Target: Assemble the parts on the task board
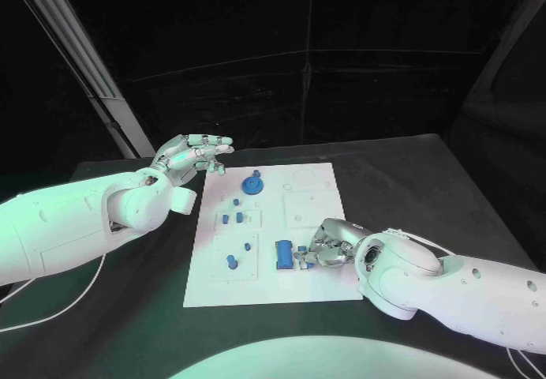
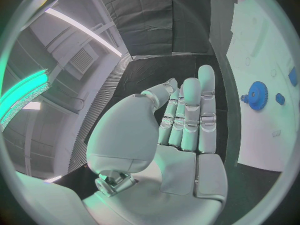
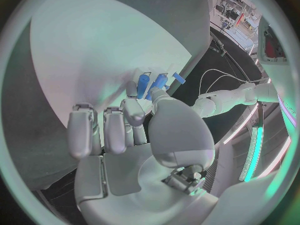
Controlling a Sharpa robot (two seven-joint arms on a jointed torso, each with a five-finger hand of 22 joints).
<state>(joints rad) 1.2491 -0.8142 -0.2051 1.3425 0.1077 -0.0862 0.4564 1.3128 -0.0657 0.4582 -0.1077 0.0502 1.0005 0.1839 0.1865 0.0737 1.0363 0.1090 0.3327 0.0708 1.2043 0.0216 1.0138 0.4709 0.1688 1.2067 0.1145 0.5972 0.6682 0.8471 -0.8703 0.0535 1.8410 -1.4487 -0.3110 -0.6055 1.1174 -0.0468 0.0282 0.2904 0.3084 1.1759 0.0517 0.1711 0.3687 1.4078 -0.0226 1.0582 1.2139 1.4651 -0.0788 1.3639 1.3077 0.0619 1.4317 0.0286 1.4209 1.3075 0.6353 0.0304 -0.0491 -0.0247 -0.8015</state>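
Observation:
The white task board (image 1: 319,280) lies in the middle of the black table, also seen from the left wrist as the board (image 2: 259,50). On it are a blue gear (image 1: 252,185) (image 2: 256,95), several small blue pegs such as one (image 1: 232,262), and a blue block (image 1: 282,253). My right hand (image 1: 327,247) (image 3: 134,135) is raised over the board's right near side, fingers curled, thumb and a finger pinching a small blue peg (image 1: 304,255) (image 3: 144,85). My left hand (image 1: 193,155) (image 2: 181,130) hovers raised off the board's far left corner, fingers apart and holding nothing.
A grey metal post (image 1: 108,95) stands behind the table at the far left. Bare black table (image 1: 421,189) lies to the right of the board. White raised fixtures (image 1: 305,209) sit on the board's far right part.

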